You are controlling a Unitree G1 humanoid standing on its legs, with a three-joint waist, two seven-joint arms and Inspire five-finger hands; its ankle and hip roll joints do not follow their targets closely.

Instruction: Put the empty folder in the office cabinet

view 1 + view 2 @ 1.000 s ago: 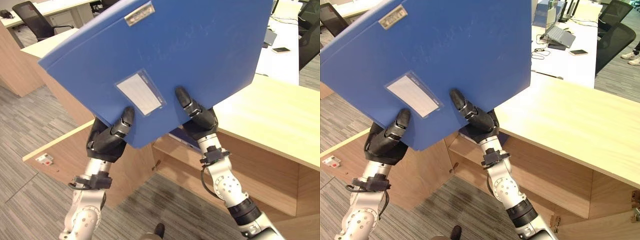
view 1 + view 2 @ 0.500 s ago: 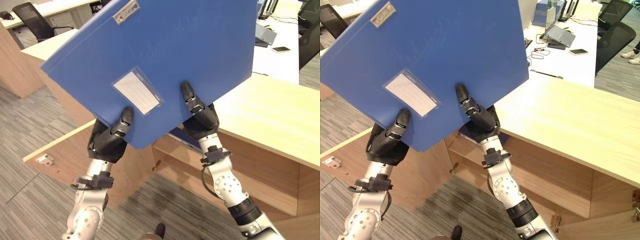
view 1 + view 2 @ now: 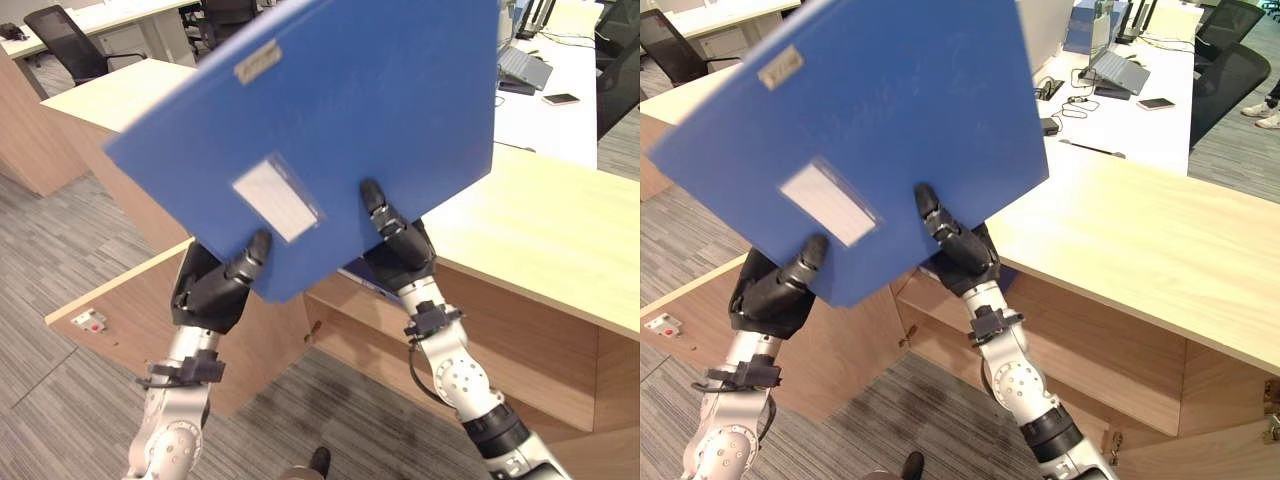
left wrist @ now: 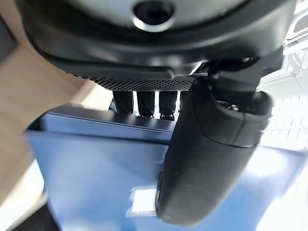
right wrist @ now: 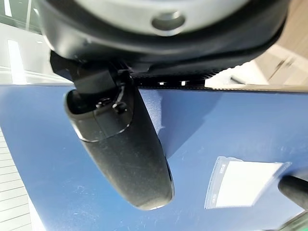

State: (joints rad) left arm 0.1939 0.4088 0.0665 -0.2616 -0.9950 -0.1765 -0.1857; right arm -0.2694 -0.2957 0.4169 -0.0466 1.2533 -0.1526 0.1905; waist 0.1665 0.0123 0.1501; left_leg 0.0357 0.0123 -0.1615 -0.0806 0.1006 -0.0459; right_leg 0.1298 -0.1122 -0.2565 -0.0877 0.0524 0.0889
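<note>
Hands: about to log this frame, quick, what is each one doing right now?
Left hand: shut on the blue folder, thumb on its face.
Right hand: shut on the same folder.

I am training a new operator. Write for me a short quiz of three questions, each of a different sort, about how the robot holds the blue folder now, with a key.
1. True or false: the blue folder already lies inside the open cabinet.
2. Multiple choice: what grips the folder? A) the left hand alone B) the right hand alone C) both hands, at its lower edge
3. Fill in: on the folder's face, each hand presses its ____, while the white label sits between them.

Key: 1 false; 2 C; 3 thumb
</note>
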